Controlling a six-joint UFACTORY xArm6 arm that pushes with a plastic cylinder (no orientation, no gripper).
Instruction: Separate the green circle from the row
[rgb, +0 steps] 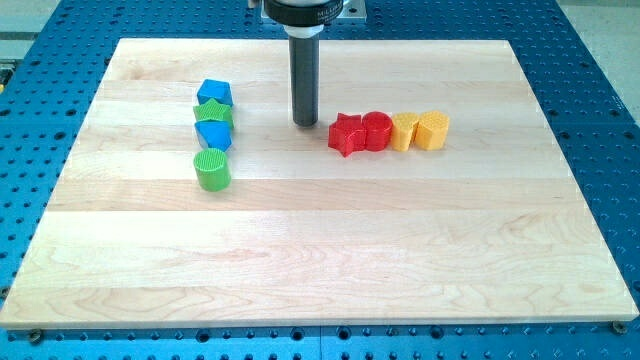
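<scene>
The green circle (212, 170) stands at the bottom end of a vertical row at the view's left, right up against a blue block (213, 135) above it. Above that come a green star (214, 113) and a blue pentagon-like block (214, 93). My tip (305, 123) rests on the board to the right of this row, level with the green star and blue block, and just left of a red star (346, 134). It touches no block.
A horizontal row lies right of my tip: the red star, a red circle (377, 131), a yellow block (404, 131) and a yellow block (433, 130). The wooden board (320, 260) sits on a blue perforated table.
</scene>
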